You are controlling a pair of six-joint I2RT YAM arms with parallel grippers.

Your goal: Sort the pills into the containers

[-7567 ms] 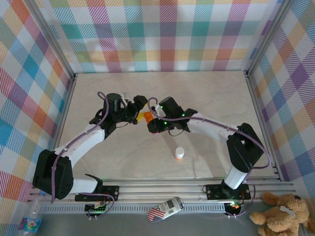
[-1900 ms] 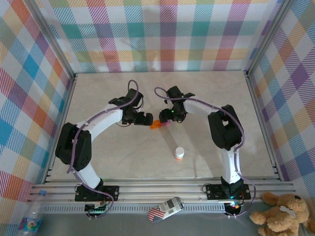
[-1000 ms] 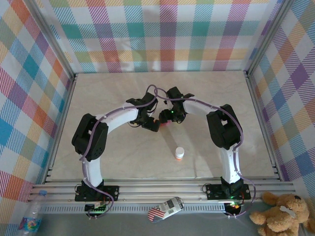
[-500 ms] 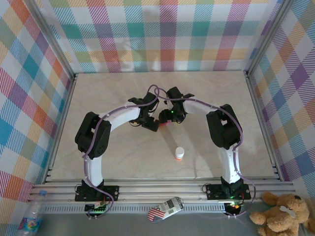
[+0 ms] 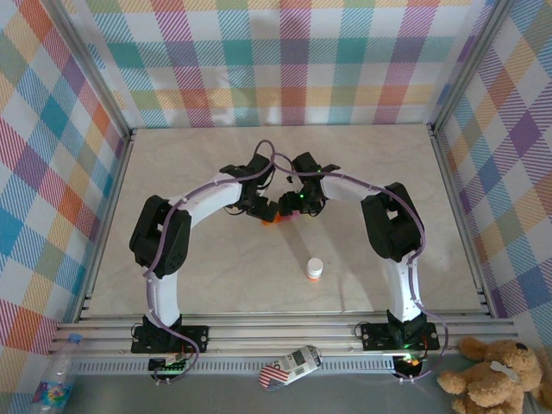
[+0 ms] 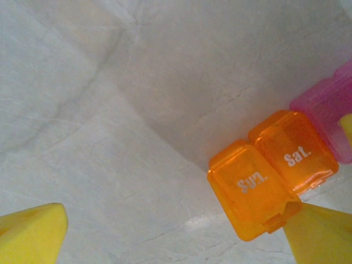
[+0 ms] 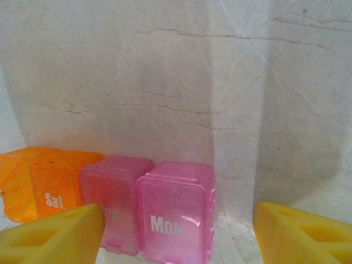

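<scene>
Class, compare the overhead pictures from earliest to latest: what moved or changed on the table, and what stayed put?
The left gripper swung right, closing in on the orange end of the strip of joined orange and pink plastic boxes, jaws wide open. Both arms opened out at the elbow. The right gripper then held its place, jaws open astride the pink end. The small round orange bottle with a white cap stayed put.
</scene>
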